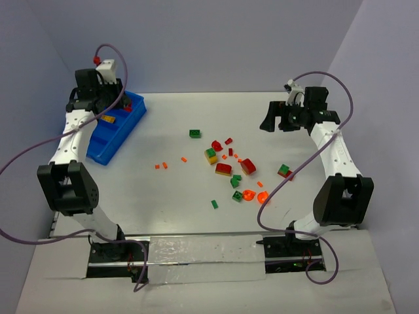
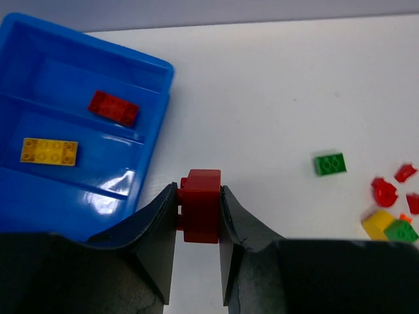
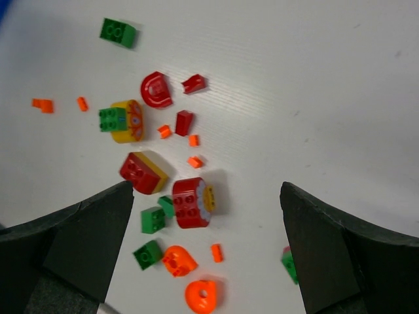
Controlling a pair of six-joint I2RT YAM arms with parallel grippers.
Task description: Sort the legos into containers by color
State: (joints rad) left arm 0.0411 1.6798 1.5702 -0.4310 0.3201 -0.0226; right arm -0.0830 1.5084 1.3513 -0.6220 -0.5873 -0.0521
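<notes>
My left gripper [image 2: 198, 196] is shut on a red brick [image 2: 200, 208], held just off the right rim of the blue bin [image 2: 152, 134]. From above, that gripper [image 1: 105, 98] hovers at the bin [image 1: 134, 121], far left. One compartment of the bin holds a red brick [image 2: 113, 107], the one beside it a yellow brick [image 2: 49, 151]. Loose legos lie mid-table: a green brick [image 1: 195, 133], a red-and-yellow stack [image 1: 223, 169], orange rounded pieces [image 1: 249, 194]. My right gripper [image 1: 272, 119] stands open and empty, raised above the pile [image 3: 191, 201].
A green-and-red piece [image 1: 284, 171] lies apart from the pile, near the right arm. Tiny orange bits [image 1: 162, 165] are scattered between bin and pile. Purple cables [image 1: 26, 157] loop beside both arms. Grey walls close the table's back and sides.
</notes>
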